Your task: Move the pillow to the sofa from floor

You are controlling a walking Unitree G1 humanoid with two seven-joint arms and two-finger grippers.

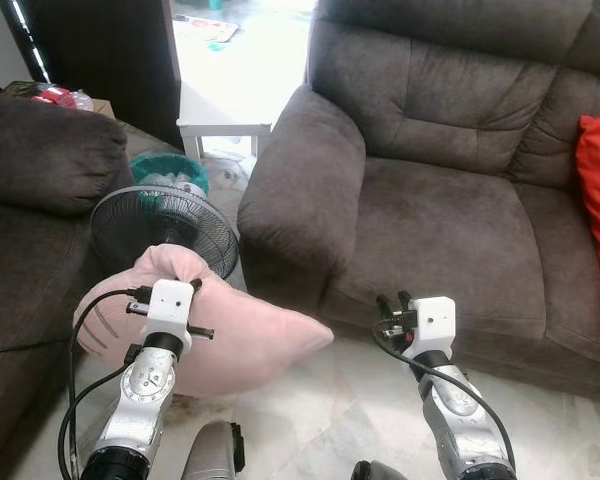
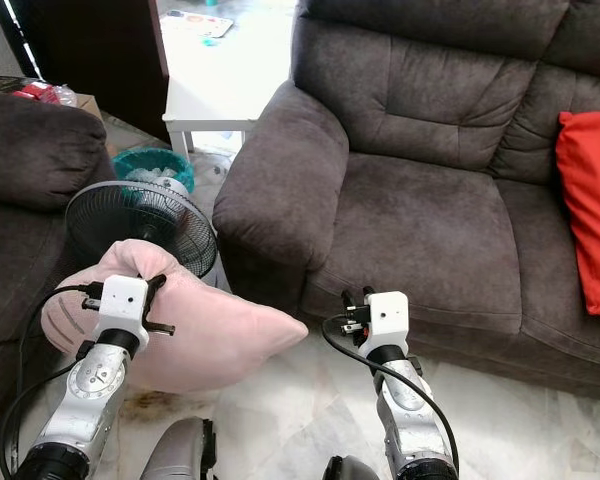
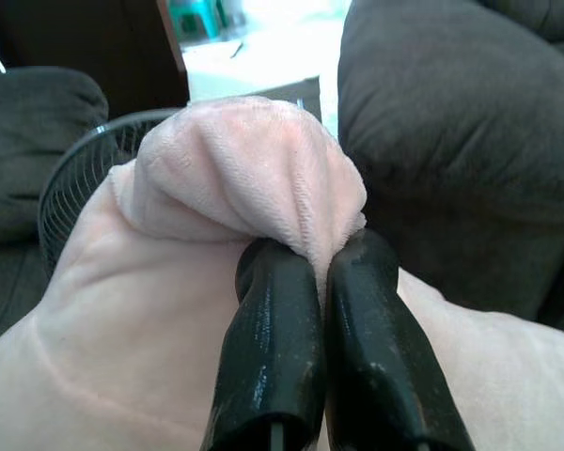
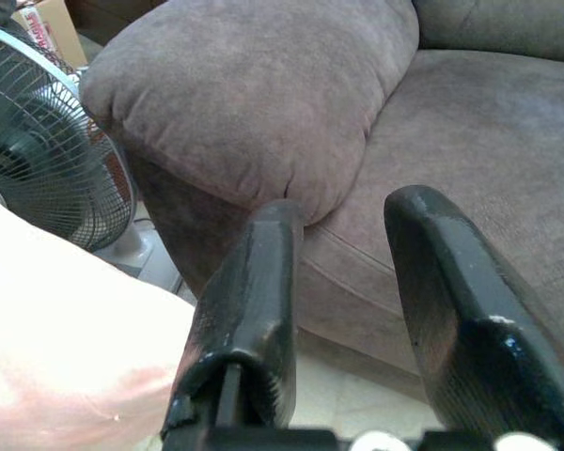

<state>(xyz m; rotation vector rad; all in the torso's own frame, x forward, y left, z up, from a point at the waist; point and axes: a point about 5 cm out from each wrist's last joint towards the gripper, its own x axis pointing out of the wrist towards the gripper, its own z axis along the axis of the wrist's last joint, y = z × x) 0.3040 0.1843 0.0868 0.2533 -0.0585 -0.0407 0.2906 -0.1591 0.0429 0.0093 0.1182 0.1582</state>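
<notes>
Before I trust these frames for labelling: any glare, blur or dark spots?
Left eye view: the sunlit floor beyond the white table is blown out; everything else is sharp. Left wrist view: fingers and pink pillow crisp, background soft. Right wrist view: the pillow's near edge is overexposed.

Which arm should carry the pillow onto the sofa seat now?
The left. The left gripper is already shut on a fold of the pink pillow, lifted in front of the fan. The right gripper is open, holds nothing, and hangs before the sofa seat.
</notes>
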